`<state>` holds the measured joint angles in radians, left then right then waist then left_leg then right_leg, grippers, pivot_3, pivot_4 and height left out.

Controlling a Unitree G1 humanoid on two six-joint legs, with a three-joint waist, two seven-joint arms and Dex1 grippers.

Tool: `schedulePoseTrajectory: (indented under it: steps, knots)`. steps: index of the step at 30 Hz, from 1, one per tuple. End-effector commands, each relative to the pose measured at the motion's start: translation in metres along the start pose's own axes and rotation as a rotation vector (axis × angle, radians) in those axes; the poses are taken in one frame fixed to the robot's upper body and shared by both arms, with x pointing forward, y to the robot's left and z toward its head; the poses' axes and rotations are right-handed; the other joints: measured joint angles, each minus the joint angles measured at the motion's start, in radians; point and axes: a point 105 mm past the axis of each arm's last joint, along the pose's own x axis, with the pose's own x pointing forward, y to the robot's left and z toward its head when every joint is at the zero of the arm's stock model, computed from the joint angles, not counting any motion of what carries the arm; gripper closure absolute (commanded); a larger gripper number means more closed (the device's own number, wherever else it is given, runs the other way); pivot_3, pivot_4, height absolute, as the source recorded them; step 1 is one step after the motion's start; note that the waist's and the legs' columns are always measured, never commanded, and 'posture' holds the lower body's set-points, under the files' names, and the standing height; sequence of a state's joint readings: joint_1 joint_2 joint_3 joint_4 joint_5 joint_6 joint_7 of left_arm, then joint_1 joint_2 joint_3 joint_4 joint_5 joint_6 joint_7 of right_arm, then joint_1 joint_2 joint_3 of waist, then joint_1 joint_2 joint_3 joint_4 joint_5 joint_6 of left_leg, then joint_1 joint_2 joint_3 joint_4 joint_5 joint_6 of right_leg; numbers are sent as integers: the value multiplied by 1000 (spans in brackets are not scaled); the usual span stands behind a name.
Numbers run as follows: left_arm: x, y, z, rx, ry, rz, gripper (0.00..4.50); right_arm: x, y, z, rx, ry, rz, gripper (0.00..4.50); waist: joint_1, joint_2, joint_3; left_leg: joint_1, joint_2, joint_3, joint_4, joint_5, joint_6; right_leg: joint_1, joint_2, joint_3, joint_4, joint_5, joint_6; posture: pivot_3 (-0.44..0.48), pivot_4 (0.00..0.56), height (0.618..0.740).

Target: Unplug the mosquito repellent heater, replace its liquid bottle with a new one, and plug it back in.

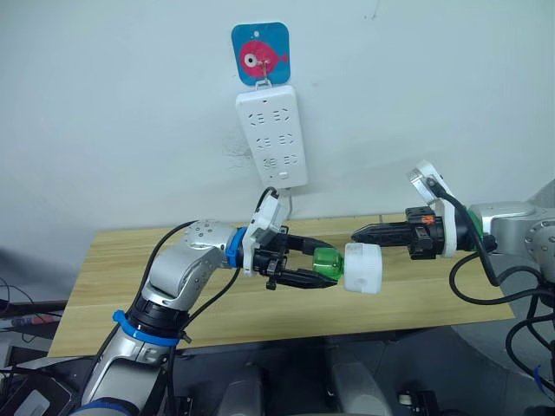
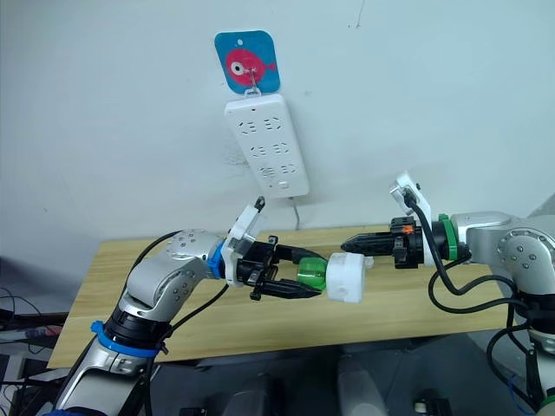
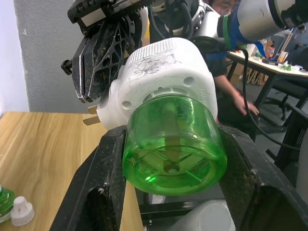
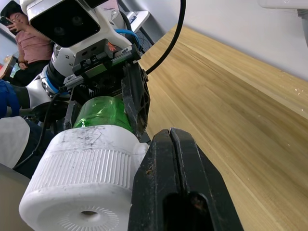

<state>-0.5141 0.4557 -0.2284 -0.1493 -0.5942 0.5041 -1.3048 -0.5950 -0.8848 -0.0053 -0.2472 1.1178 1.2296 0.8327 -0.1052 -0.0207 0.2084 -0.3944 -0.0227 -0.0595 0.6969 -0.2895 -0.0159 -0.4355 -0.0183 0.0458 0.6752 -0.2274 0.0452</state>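
The white mosquito repellent heater (image 1: 364, 269) hangs in the air over the wooden table (image 1: 121, 286), unplugged, with a green liquid bottle (image 1: 327, 264) screwed into its socket. My left gripper (image 1: 323, 266) is shut on the green bottle, one finger on each side (image 3: 103, 192). My right gripper (image 1: 357, 234) is shut, its fingers (image 4: 178, 183) pressed together with nothing seen between them. Its tips rest against the heater's upper side, close to the metal prongs (image 3: 91, 118).
A long white power strip (image 1: 271, 137) hangs on the wall from a hook under a blue fish sticker (image 1: 260, 54). A small white cap (image 3: 21, 211) and another green bottle (image 3: 4, 202) lie on the table. A person (image 3: 231, 86) sits beyond the table.
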Motion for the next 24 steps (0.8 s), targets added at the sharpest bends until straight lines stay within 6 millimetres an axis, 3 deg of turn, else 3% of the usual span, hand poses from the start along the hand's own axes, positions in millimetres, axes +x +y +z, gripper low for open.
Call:
schedulePoseTrajectory:
  steps: [1,24]
  knots:
    - [-3,3,29,93,-81,34,2245,7,13,-10,36,45,84,4500,0,0,0,0,0,0,0,0,0,0,0,0,0,0,0,-163,156,740]
    - [-5,7,30,65,-115,68,2245,6,23,-22,84,113,126,4500,0,0,0,0,0,0,0,0,0,0,0,0,0,0,0,-159,153,740]
